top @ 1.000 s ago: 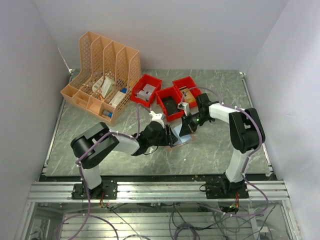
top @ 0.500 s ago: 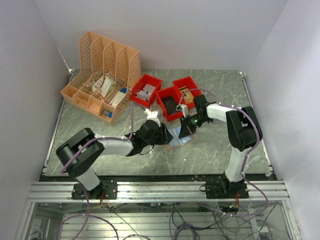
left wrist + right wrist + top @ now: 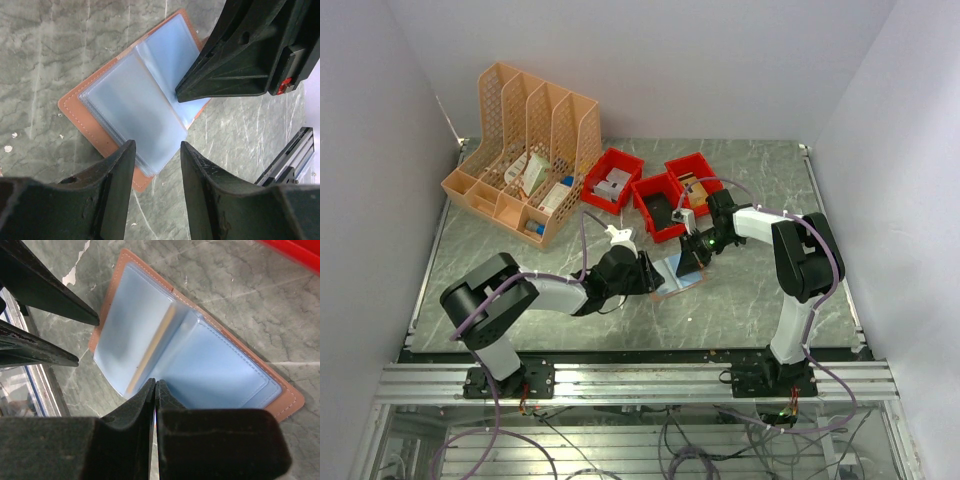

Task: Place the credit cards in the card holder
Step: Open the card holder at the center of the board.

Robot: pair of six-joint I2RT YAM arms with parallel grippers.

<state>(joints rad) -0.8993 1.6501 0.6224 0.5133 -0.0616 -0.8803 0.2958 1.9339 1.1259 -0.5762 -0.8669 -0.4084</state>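
Note:
The card holder (image 3: 676, 276) lies open on the marble table, salmon-pink cover down and clear bluish sleeves (image 3: 131, 106) fanned upward. My right gripper (image 3: 155, 381) is shut, and its tips rest on the sleeves (image 3: 215, 365) near the spine, as the left wrist view shows (image 3: 178, 95). A thin tan strip (image 3: 152, 347) shows between two sleeves. My left gripper (image 3: 157, 145) is open, its fingers straddling the holder's near corner without touching it. It sits just left of the holder (image 3: 648, 272). I cannot pick out any credit cards.
Three red bins (image 3: 660, 205) stand just behind the holder, holding small items. An orange lattice file rack (image 3: 520, 150) fills the back left. The left fingers (image 3: 50, 300) reach in close beside the right gripper. White walls enclose the table.
The left arm has drawn its gripper slightly left and its jaws have narrowed a little. The right gripper has stayed pressed on the sleeves.

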